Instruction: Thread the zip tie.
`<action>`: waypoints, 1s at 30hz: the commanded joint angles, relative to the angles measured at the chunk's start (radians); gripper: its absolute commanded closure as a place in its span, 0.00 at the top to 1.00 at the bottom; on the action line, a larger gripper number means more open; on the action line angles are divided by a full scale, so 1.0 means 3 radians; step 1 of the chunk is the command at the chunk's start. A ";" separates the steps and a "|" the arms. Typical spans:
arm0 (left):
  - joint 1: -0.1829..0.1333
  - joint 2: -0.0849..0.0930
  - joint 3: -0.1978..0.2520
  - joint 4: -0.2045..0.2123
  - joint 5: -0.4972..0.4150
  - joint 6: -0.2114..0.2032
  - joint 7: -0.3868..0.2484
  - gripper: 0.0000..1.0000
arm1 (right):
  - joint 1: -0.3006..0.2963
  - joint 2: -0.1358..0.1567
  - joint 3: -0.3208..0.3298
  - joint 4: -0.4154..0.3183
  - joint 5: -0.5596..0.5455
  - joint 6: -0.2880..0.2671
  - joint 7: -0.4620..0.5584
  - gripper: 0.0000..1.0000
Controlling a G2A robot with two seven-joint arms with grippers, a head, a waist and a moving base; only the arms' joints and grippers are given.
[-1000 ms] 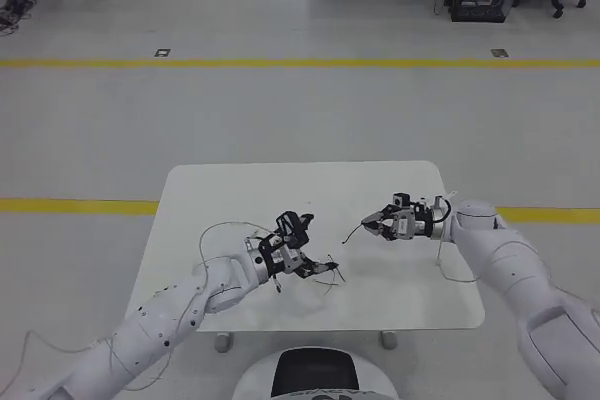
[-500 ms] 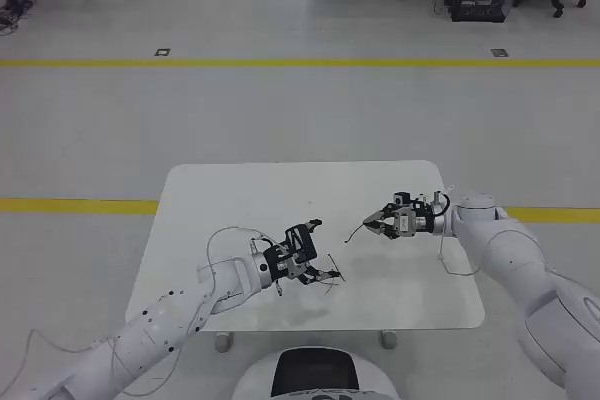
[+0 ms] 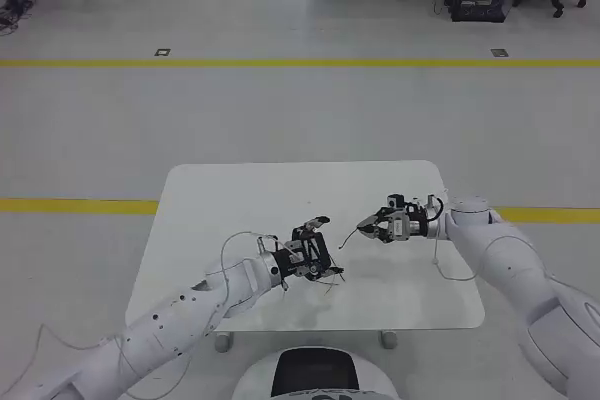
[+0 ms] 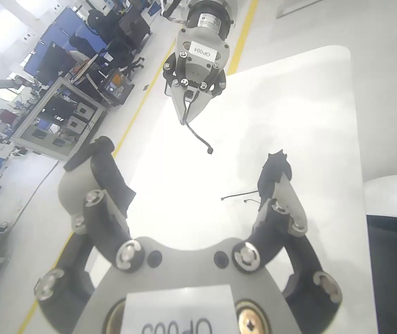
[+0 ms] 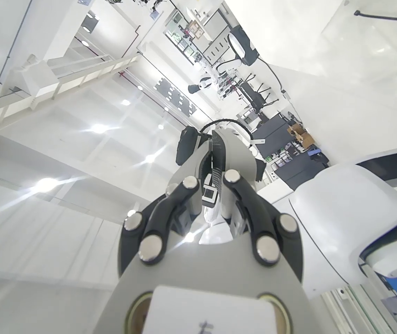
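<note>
Barely started: right gripper (image 3: 364, 222), right of frame centre, pinches one zip tie (image 4: 198, 137), still unthreaded; left gripper (image 4: 184, 156) gapes wide, empty, near spare ties (image 4: 240, 195).

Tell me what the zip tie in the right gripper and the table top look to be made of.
Zip tie: likely flexible black plastic, such as nylon. It is thin and matte, and it hangs in a curve from the right gripper.
Table: a smooth white top with a soft sheen and rounded corners, perhaps laminate or painted board; I cannot tell which.
</note>
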 commanded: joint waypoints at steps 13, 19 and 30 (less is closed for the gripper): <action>-0.0254 0.0076 0.0303 -0.0076 0.0057 0.0203 -0.0376 0.49 | -0.0186 0.0082 0.0224 -0.0372 -0.0048 0.0000 -0.0329 0.00; -0.0370 0.0127 0.0493 -0.0073 0.0057 0.0314 -0.0379 0.33 | -0.0241 0.0123 0.0277 -0.0486 -0.0058 0.0000 -0.0397 0.00; -0.0475 0.0179 0.0663 -0.0079 0.0057 0.0406 -0.0363 0.27 | -0.0262 0.0169 0.0248 -0.0589 -0.0027 0.0000 -0.0469 0.00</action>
